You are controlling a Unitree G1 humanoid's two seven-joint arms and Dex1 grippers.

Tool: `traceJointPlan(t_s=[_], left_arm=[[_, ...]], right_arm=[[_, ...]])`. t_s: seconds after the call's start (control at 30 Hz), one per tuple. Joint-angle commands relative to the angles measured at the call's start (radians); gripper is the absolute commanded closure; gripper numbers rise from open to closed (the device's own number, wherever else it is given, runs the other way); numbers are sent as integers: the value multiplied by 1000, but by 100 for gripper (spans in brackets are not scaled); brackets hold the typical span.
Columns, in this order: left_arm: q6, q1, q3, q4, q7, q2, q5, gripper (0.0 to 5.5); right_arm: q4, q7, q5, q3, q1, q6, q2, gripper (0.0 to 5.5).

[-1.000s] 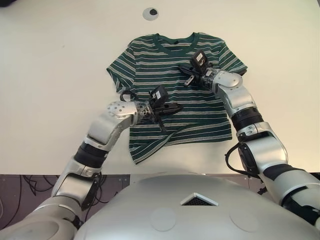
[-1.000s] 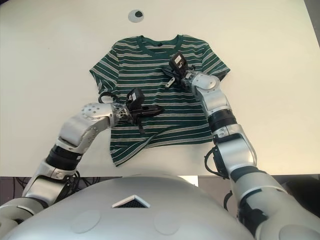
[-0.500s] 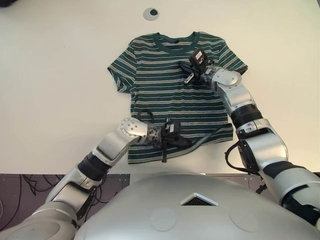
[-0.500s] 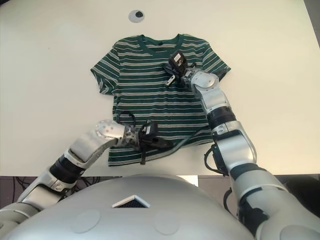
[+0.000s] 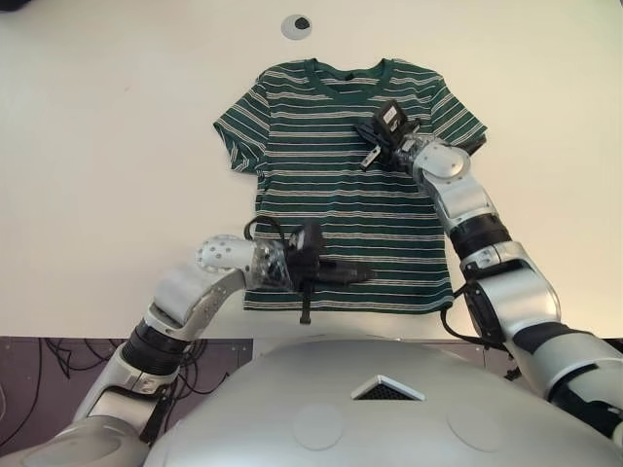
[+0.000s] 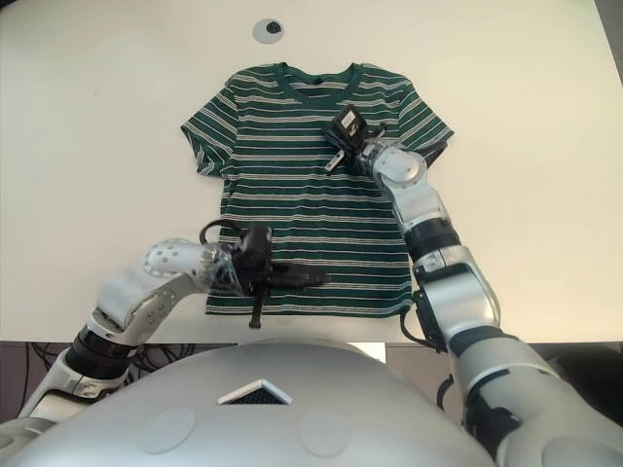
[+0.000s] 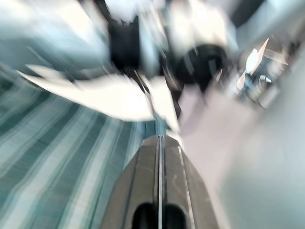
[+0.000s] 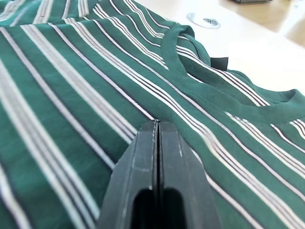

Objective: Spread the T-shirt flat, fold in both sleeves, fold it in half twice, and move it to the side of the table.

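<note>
A dark green T-shirt [image 5: 331,185] with thin white stripes lies spread on the white table [image 5: 117,146], collar away from me and both sleeves out. Its lower hem runs straight, close to the table's near edge. My left gripper [image 5: 362,273] is shut and lies low over the shirt's lower part just above the hem, pointing to the right; in the left wrist view its fingers [image 7: 159,138] are pressed together with no cloth between them. My right gripper [image 5: 370,154] is shut, its tip [image 8: 155,125] resting on the shirt's upper chest below the collar [image 8: 181,71].
A round grey cable grommet [image 5: 295,24] sits in the table beyond the collar. Bare table stretches to the left and right [image 5: 555,117] of the shirt. The near table edge lies just below the hem, with cables [image 5: 58,355] hanging beneath it.
My left gripper has travelled from the shirt's middle down to the hem and rightward. The bunched, slanted lower hem now lies straight and flat. The right gripper stayed on the chest.
</note>
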Motion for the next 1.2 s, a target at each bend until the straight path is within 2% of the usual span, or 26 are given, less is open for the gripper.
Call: traceJointPlan(t_s=[0.03, 0.13, 0.23, 0.4, 0.5, 0.63, 0.8, 0.93, 1.2], left_arm=[[15, -77, 192, 67, 142, -61, -74, 506], [9, -153, 294, 190, 271, -109, -49, 467], [-70, -227, 346, 370, 417, -131, 89, 420], [-142, -324, 384, 581, 477, -133, 208, 351], [-167, -388, 395, 711, 484, -126, 258, 308], [-224, -470, 407, 915, 498, -122, 326, 246], [-197, -487, 426, 1026, 431, -78, 347, 246], [-171, -457, 423, 1024, 376, -64, 348, 246], [-140, -415, 410, 959, 346, -65, 359, 363]], right_arm=[[-209, -53, -19, -35, 148, -99, -28, 550], [-382, -121, -30, -85, 199, -161, -24, 550], [-541, -167, -45, -104, 272, -197, -16, 550], [-788, -202, -41, -86, 422, -155, -5, 550], [-827, -230, -78, -38, 486, -139, 15, 550], [-748, -242, -114, -11, 493, -166, 18, 550], [-683, -249, -157, 9, 473, -195, 11, 550], [-645, -250, -216, 42, 467, -206, 1, 550], [-640, -254, -243, 47, 474, -222, -5, 550]])
